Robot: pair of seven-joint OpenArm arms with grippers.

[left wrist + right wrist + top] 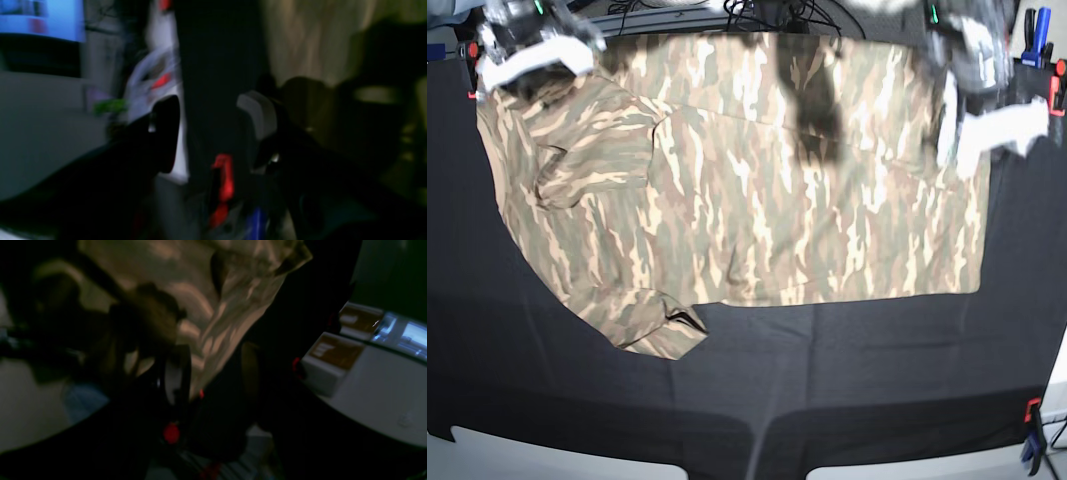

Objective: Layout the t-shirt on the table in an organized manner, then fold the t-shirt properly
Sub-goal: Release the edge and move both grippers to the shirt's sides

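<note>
One table, covered in black cloth, fills the base view. One camouflage t-shirt is spread across the far half of the table, its body lying mostly flat and open. The sleeve nearest the table's front edge is seen curled under at its tip, and folds are bunched at the shoulder toward the table's left side in the base view. Layout is judged largely done but not tidy; no fold is seen yet, so smoothing and all folding are judged to remain.

Two arms are seen at the table's far corners, both blurred. The right gripper is shown by its wrist camera with jaws parted, shirt fabric visible between and beyond them but not pinched. The left gripper is shown with jaws apart and nothing between them, above the black cloth beside the shirt's edge. Four clamps are counted at the table's edges: clamps at the far corners and one near the front corner.
</note>
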